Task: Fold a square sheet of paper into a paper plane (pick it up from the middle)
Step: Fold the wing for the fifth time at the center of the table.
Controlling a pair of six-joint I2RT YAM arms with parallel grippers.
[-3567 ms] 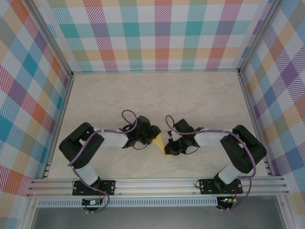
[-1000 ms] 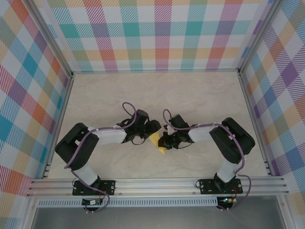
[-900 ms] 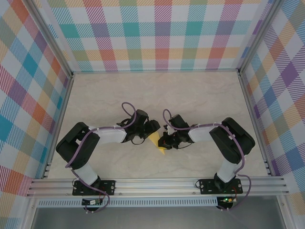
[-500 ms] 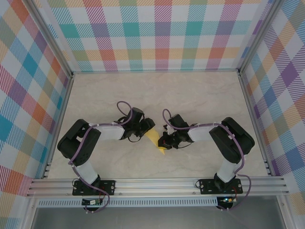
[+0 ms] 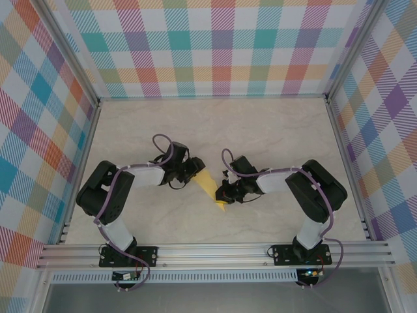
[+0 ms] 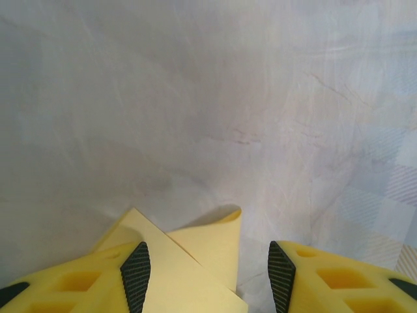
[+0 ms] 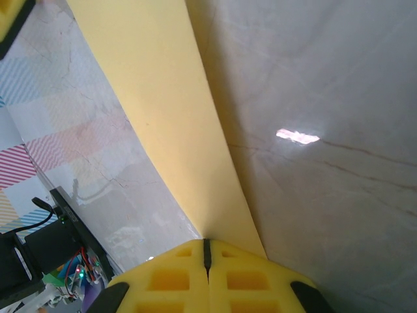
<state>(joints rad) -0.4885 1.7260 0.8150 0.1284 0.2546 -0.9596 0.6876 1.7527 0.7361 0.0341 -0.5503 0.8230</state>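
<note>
At the near edge, both arms rise from an aluminium rail (image 5: 215, 254) and bend inward, so that the two sets of fingers meet over the middle of the pale marbled surface (image 5: 273, 130). The right fingers (image 7: 172, 277) are the nearer pair. They are clenched, their yellow tips pressed together along one seam, and they pinch the near end of the sheet of paper (image 5: 209, 185). From that pinch the sheet, folded into a narrow yellow strip, runs away from the right fingers and widens as it slants towards the left fingers (image 6: 78, 283). In the right wrist view its long edge lies close to the surface beside the clenched tips. The far end of the sheet sits between the left fingers, which are released. Their black pads (image 6: 135, 285) stand apart, with the layered paper lying against the left-hand one. A strip of bare surface separates the paper's edge from the other pad. Just beyond the left fingers, a corner of the paper curls up and throws a small shadow. Further past both pairs of fingers the surface stretches to the plaid walls (image 5: 221, 45).
</note>
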